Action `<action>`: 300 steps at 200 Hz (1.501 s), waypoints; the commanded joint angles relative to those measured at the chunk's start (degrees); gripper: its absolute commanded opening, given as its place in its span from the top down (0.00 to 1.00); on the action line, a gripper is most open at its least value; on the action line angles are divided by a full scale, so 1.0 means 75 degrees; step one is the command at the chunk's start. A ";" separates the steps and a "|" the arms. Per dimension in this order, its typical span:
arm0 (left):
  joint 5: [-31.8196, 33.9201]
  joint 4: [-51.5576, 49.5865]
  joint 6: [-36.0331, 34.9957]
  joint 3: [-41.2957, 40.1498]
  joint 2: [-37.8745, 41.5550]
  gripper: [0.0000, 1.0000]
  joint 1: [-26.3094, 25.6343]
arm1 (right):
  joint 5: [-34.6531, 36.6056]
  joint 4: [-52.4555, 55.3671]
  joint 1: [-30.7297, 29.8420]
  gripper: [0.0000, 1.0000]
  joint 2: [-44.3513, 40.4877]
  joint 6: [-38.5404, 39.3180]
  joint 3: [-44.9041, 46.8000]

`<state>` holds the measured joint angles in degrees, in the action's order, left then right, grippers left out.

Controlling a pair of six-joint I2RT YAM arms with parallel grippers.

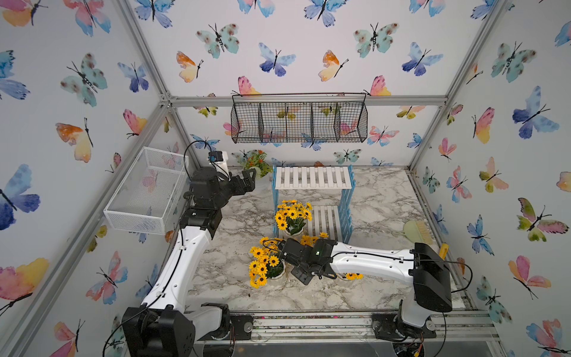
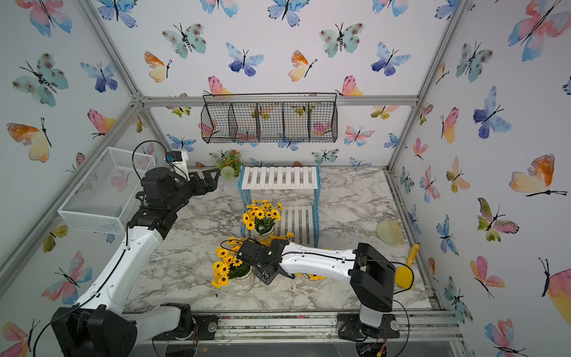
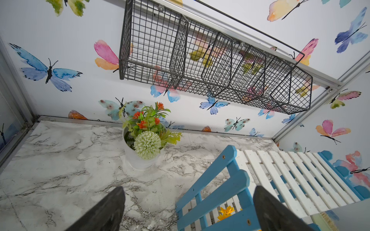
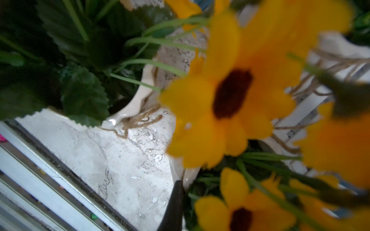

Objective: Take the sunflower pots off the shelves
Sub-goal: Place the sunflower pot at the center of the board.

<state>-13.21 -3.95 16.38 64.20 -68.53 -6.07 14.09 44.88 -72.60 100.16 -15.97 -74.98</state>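
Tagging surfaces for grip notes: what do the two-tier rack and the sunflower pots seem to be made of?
Rack: probably painted wood, matte white slats on light-blue frames with visible screw heads; plastic possible. Sunflower pots: glossy white with a bright glint on the rim, likely glazed ceramic, wrapped with rough twine.

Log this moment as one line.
left claw: open, by shelves | right claw: shut, amid sunflowers | lower shelf: one pot | table: other pots

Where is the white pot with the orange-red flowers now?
In both top views the pot stands on the marble table by the back wall, close to the left gripper and the shelves.
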 commanded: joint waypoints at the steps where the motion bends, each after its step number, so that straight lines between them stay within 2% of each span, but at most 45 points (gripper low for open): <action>1: -0.0043 0.0174 0.0040 -0.0052 0.0192 0.01 0.0048 | 0.0161 -0.0239 -0.0136 0.98 0.0153 -0.0156 0.0115; 65: -0.0023 0.0186 0.0029 -0.0087 0.0196 0.01 0.0070 | -0.0129 -0.0493 -0.0274 0.95 0.0189 -0.0250 0.0350; 80: -0.0020 0.0186 0.0025 -0.0088 0.0196 0.01 0.0070 | -0.0193 -0.0512 -0.0293 0.89 0.0173 -0.0261 0.0330; 101: -0.0020 0.0186 0.0027 -0.0088 0.0196 0.01 0.0063 | -0.0248 -0.0523 -0.0302 0.87 0.0140 -0.0262 0.0294; 143: -0.0031 0.0186 0.0025 -0.0088 0.0187 0.01 0.0076 | -0.0290 -0.0465 -0.0299 0.71 0.0009 -0.0320 0.0212; 191: -0.0037 0.0194 0.0020 -0.0088 0.0185 0.01 0.0094 | -0.0355 -0.0249 -0.0302 0.60 -0.0242 -0.0356 -0.0038; 233: -0.0020 0.0197 0.0031 -0.0076 0.0168 0.01 0.0117 | -0.0042 0.0007 -0.0304 0.51 -0.0846 -0.0427 -0.0557; 264: -0.0020 0.0196 0.0035 -0.0031 0.0166 0.01 0.0135 | 0.0244 -0.0134 -0.0293 0.38 -0.1291 -0.0517 -0.0670; 279: -0.0029 0.0197 0.0033 0.0010 0.0164 0.01 0.0159 | 0.0271 0.0024 -0.0087 0.33 -0.1376 -0.0611 -0.0920; 300: -0.0049 0.0220 0.0052 0.0052 0.0157 0.01 0.0175 | -0.0382 -0.0080 0.0663 0.30 -0.1632 -0.0583 -0.1091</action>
<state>-13.19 -3.68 16.40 63.86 -68.47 -5.28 13.63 43.53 -72.60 89.73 -19.53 -81.54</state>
